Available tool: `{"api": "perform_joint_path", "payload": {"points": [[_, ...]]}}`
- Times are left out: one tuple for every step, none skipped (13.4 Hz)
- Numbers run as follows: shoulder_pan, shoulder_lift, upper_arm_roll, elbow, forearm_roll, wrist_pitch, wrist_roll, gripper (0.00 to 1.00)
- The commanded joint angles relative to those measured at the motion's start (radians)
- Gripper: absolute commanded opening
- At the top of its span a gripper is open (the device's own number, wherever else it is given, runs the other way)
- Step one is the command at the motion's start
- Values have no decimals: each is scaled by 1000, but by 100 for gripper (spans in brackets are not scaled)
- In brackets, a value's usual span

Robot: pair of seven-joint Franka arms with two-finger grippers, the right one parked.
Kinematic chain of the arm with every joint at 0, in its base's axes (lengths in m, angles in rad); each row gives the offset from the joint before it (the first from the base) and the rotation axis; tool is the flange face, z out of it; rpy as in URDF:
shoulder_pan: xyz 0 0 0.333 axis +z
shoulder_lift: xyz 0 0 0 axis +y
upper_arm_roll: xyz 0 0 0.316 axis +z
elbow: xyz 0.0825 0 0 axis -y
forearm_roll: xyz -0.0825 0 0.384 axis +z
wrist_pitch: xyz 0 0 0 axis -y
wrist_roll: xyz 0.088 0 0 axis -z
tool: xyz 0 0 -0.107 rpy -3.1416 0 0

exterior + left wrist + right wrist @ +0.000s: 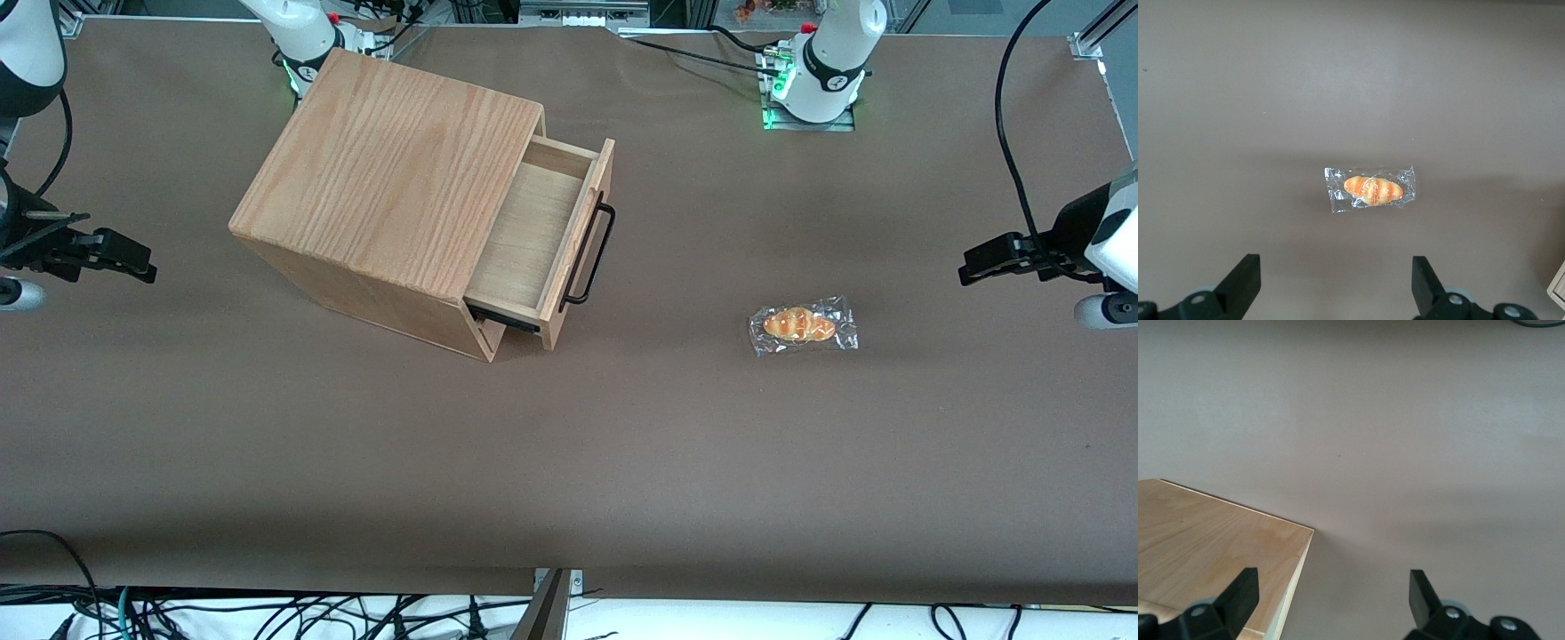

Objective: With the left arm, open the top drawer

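The top drawer (533,233) is seen pulled partway out of the oak cabinet (391,182), its plain wood inside bare and its black bar handle (590,253) facing the working arm's end of the table (569,462). The left arm's gripper (978,267) is held well apart from it above that end, fingers (1245,283) spread wide with nothing between them. Only the left wrist view shows those fingers framing a wrapped bread roll (1371,189) lying on the table below.
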State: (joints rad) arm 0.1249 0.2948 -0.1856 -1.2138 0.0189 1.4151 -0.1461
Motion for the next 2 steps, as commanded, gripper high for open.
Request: {"api": "perform_joint_path", "payload": {"points": [[1, -25, 0, -30, -8, 1, 36, 100], [-1, -23, 0, -30, -8, -1, 37, 100]]}}
